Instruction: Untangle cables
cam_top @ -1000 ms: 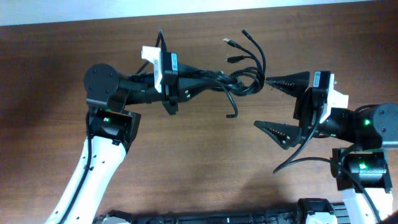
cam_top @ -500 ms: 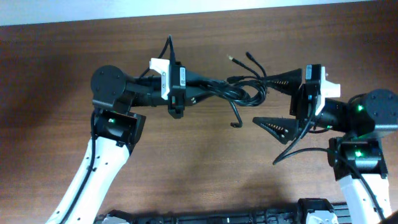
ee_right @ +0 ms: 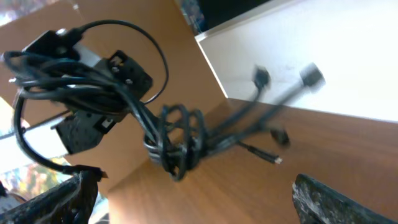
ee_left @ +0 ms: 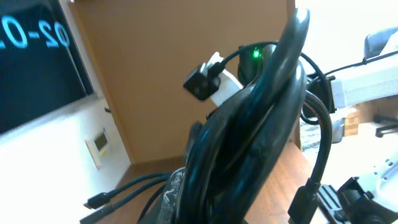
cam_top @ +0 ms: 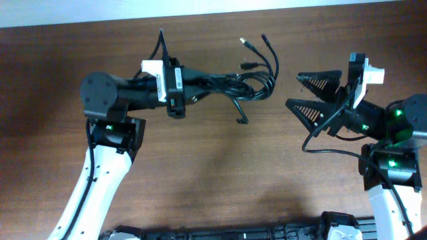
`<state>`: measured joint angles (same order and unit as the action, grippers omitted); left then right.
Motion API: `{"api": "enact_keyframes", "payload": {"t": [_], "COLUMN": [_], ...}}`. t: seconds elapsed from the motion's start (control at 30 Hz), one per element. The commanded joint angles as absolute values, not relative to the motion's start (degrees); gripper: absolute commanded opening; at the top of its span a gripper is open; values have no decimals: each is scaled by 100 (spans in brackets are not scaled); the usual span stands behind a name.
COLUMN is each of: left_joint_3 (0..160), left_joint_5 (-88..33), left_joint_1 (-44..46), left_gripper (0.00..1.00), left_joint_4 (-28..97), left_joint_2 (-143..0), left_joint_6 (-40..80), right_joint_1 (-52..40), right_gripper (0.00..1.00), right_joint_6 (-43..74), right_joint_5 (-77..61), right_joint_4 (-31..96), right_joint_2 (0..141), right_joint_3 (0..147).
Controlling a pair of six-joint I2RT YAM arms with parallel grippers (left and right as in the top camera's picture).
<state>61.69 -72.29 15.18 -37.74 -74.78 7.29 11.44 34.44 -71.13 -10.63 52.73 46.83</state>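
Note:
The cables [cam_top: 248, 83] are a knotted black bundle hanging high above the brown table, with several plug ends [cam_top: 252, 47] fanning toward the far edge and one end [cam_top: 241, 120] dangling down. My left gripper [cam_top: 205, 83] is shut on the bundle's left part. In the left wrist view the thick cables [ee_left: 249, 137] fill the frame and hide the jaws. My right gripper [cam_top: 293, 90] stands wide open to the right of the knot, apart from it. In the right wrist view the knot [ee_right: 177, 142] hangs ahead between the spread fingers [ee_right: 59, 199].
The table [cam_top: 220, 167] is brown wood, with a white wall edge [cam_top: 200, 8] along the far side. A black wire from the right arm [cam_top: 319, 148] loops beside its base. A dark fixture [cam_top: 233, 233] lies along the front edge.
The left arm has pulled the bundle to the left and slightly farther away. The right gripper has backed off toward the far side and slightly to the right, still open.

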Motion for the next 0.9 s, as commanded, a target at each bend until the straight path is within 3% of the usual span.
{"api": "enact_keyframes", "payload": {"t": [0.0,0.33,0.47,0.6,0.67,0.73,0.8,0.87], "left_joint_3": [6198,6198,6198,6198,6198,6198,6198,6198], "left_joint_5": [-7201,-6761,-6359,-6010,-6014,-6016,-6042,-6134], "left_joint_1": [1715,2300,2471,2574,2609,2617,2615,2615], "left_gripper": [0,0,0,0,0,0,0,0], "left_joint_4": [-4003,-4005,-4001,-4001,-4001,-3983,-3979,-3981], "left_joint_2": [-7487,-7489,-7489,-7505,-7505,-7505,-7505,-7505], "left_joint_6": [657,611,609,604,569,569,569,569], "right_joint_1": [1164,1164,1164,1164,1164,1166,1166,1166], "right_gripper": [99,100,87,63,32,15,10,12], "right_joint_6": [3824,3811,3798,3776,3776,3774,3776,3778], "right_joint_5": [-7026,-7594,-7931,-8154,-8152,-8149,-8149,-8147], "right_joint_4": [-947,-919,-921,-941,-941,-993,-1140,-1313], "right_joint_2": [5288,5288,5288,5286,5288,5288,5288,5288], "right_joint_3": [4790,4790,4790,4790,4790,4790,4790,4790]}}
